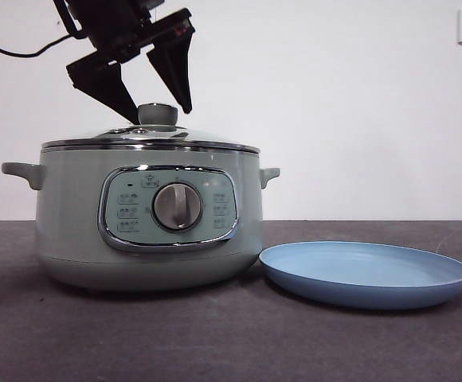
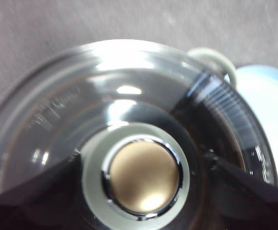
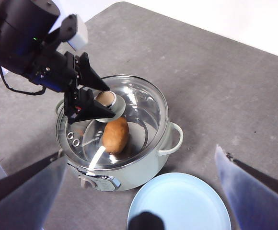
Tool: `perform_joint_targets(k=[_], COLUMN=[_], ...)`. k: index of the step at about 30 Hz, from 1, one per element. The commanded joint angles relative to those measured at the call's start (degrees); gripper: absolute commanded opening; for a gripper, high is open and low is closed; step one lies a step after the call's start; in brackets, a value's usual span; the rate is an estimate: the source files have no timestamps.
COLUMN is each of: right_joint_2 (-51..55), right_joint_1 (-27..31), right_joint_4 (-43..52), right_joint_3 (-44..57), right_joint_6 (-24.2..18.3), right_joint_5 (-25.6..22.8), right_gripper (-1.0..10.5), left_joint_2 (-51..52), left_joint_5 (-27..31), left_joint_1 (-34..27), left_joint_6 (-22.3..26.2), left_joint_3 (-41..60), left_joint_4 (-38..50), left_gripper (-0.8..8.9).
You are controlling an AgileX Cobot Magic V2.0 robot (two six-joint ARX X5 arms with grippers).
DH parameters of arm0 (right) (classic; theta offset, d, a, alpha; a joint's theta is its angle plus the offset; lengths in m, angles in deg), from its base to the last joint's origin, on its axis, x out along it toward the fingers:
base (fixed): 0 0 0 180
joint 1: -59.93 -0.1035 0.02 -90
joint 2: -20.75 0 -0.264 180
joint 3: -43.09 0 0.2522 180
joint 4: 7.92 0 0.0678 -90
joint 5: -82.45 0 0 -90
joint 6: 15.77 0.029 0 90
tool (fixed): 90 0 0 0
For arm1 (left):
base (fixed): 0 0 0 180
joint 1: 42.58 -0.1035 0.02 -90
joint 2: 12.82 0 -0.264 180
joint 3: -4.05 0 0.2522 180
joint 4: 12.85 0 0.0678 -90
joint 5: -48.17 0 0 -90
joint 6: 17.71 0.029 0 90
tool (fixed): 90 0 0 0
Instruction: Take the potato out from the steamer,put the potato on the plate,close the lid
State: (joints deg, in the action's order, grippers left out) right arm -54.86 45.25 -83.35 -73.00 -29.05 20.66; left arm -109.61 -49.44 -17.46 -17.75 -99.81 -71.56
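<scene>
The left hand hangs released astride the lid's knob; glass is slick and breakable, so grip that knob.

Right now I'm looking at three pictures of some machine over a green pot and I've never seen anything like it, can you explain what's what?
It is a two-armed robot at a table; each arm ends in a gripper with two black jaws. One picture looks level across the table, the other two come from cameras on the wrists. On the table stand a green steamer with its glass lid on, and beside it a bare blue plate. Through the glass you can see a potato inside. The left gripper hangs over the lid's knob, jaws open either side of it, holding nothing. The right gripper waits high above, open.
</scene>
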Motion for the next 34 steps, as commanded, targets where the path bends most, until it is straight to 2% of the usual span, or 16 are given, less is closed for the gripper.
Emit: perform_joint_targets(k=[1,8,11,17,23,28,34], right_joint_2=[0.24,0.28,0.28,0.28,0.28,0.28,0.28], right_joint_1=[-0.17,-0.17,-0.17,-0.15,-0.13,-0.13,-0.17], right_joint_4=[0.39,0.37,0.37,0.31,0.33,0.42,4.09], right_joint_3=[-0.22,-0.22,-0.24,-0.22,-0.22,-0.22,-0.24], right_joint_6=[0.42,0.85,0.85,0.85,0.87,3.06,7.61], right_joint_5=[-0.15,-0.15,-0.15,-0.04,0.22,0.33,0.68], right_gripper=[5.9,5.9,5.9,5.9,5.9,5.9,5.9], left_joint_2=[-0.59,-0.59,-0.59,-0.48,-0.39,-0.31,1.86], left_joint_5=[0.11,0.66,2.93,3.13,3.04,2.99,2.95], left_joint_1=[0.55,0.79,0.76,0.61,0.61,0.61,0.61], left_joint_6=[0.09,0.33,0.31,0.42,1.79,1.86,5.09], left_joint_3=[-0.11,-0.11,-0.11,-1.07,-8.09,-17.25,-26.77], left_joint_4=[-0.22,-0.13,-0.13,-0.28,-3.80,-9.01,-15.50], left_gripper=[2.35,-0.13,-0.12,-0.12,-0.12,-0.09,-0.09])
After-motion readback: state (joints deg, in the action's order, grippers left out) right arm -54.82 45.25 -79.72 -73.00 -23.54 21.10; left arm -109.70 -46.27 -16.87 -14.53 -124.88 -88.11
